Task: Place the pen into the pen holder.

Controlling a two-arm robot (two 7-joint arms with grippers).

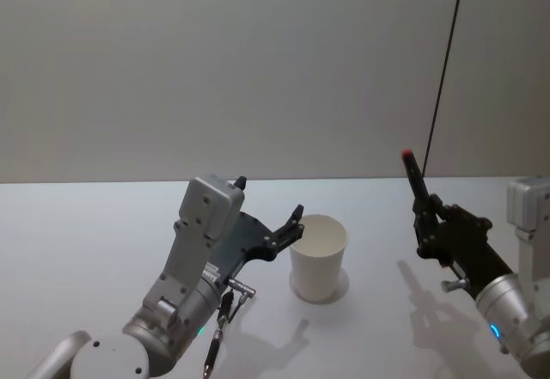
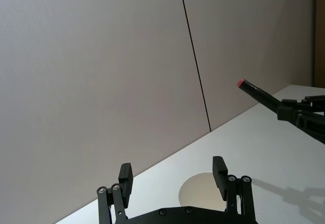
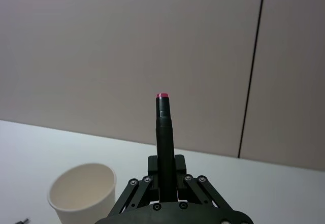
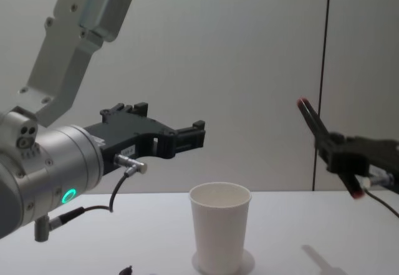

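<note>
1. The broad, flat white surface [image 1: 86, 224] is being used as the work area, and both arms are being held above it.
2. The left tool [image 2: 172, 169], black and two-fingered, is being held with its fingers spread and nothing between them. It is raised just beside the pen holder [image 1: 318, 259], a plain white tapered paper cup, on the robot's left side.
3. The pen holder is being left standing upright on the surface, near the middle. Its rolled rim is facing up, and nothing is being seen inside it.
4. The right tool [image 1: 424, 217] is being held clamped on the pen [image 1: 413, 173], a slim black stick-shaped pen with a red end. It is raised well apart from the pen holder, on the right. The step in hand is judged to be the carry, since the pen is not yet over the cup. The next move is judged to call for the pen being brought above the rim, tipped end-down, lowered inside and only then released.
5. The pen is being gripped along its lower part, with the red end uppermost. It is being leaned slightly toward the pen holder's side.
</note>
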